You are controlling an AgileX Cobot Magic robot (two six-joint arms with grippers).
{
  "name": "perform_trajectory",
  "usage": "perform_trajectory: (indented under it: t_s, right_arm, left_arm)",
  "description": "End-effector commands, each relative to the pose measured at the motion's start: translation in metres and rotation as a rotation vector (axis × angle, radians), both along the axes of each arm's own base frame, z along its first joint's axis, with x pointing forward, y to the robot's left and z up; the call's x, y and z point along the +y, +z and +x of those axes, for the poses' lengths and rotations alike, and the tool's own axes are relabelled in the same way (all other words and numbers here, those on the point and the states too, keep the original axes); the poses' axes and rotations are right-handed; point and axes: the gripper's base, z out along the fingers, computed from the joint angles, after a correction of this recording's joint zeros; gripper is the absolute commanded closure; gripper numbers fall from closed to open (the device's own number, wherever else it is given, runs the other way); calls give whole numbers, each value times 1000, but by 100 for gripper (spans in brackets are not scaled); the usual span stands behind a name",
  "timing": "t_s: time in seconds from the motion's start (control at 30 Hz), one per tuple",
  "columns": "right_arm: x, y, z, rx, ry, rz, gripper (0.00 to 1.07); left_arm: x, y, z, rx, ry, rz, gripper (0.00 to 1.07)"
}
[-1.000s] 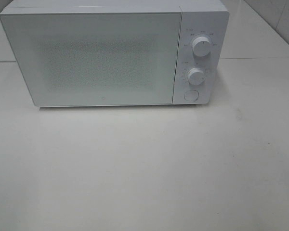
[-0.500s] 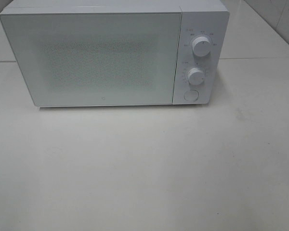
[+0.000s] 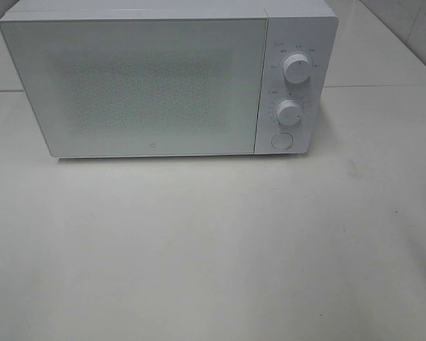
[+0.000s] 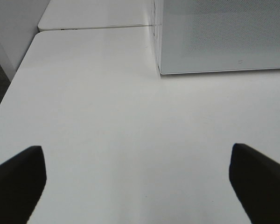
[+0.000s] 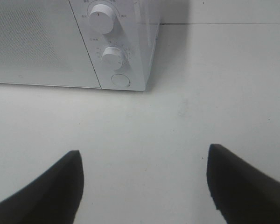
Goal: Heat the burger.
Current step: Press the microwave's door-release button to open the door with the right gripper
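The left gripper stands wide open, its dark fingers apart above the white table, gripping nothing. Ahead of them and off to one side sits the microwave, its door shut. The right gripper is open too, its fingers empty. Beyond them are the microwave's two knobs and a round button. The burger shows in no view, so its place cannot be told.
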Motion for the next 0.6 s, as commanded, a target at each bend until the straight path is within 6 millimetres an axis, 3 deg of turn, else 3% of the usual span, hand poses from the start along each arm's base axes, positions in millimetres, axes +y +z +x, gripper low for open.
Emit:
perform_trajectory:
  t_s: [0.03,0.17,0.6]
  right_arm:
    - [1,-2,11,-32,-10,2,35]
    - [3,-16,36,-82,-28,7,35]
    - [7,-38,86,-217,-65,19,35]
  left_arm:
    - [-1,0,-3,-23,-2,-6,6]
    - [-1,0,-3,-23,-2,-6,6]
    - [-1,0,-3,-23,-2,-6,6]
